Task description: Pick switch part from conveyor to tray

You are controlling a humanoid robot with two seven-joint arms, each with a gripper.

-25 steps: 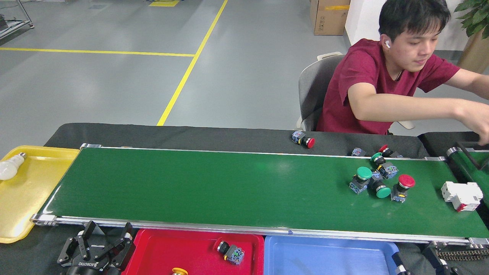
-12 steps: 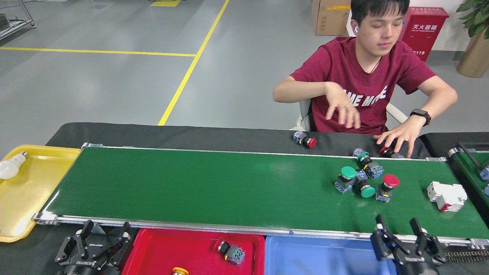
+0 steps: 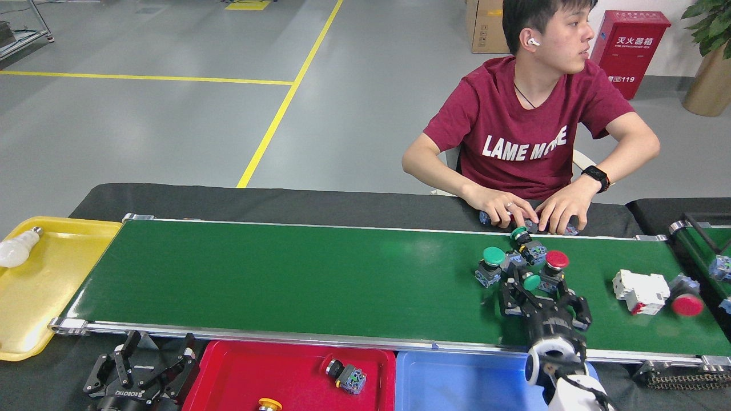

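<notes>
**A:** Head view, reading left to right for you: a yellow plastic tray [image 3: 40, 297] holding a white light bulb [image 3: 16, 249], then your left gripper [image 3: 149, 365] parked below the long green conveyor belt with silver rails [image 3: 285, 279], its black fingers spread and holding nothing.

**B:** And the trays in front?

**A:** A red plastic tray [image 3: 257, 371] with a switch part in it, then an empty-looking blue plastic tray [image 3: 457, 382].

**B:** Which step are you on?

**A:** I'd judge the reach. Your right gripper [image 3: 539, 294] is stretched out over the belt, fingers splayed around nothing, tips just beside the green-capped push-button switch [image 3: 530, 281] in the cluster.

**B:** Next move?

**A:** Likely you lower and close on that one button without nudging its neighbours, minding the person's hands [image 3: 531, 208] at the far rail. A white breaker block [image 3: 639, 290] lies further right.
</notes>
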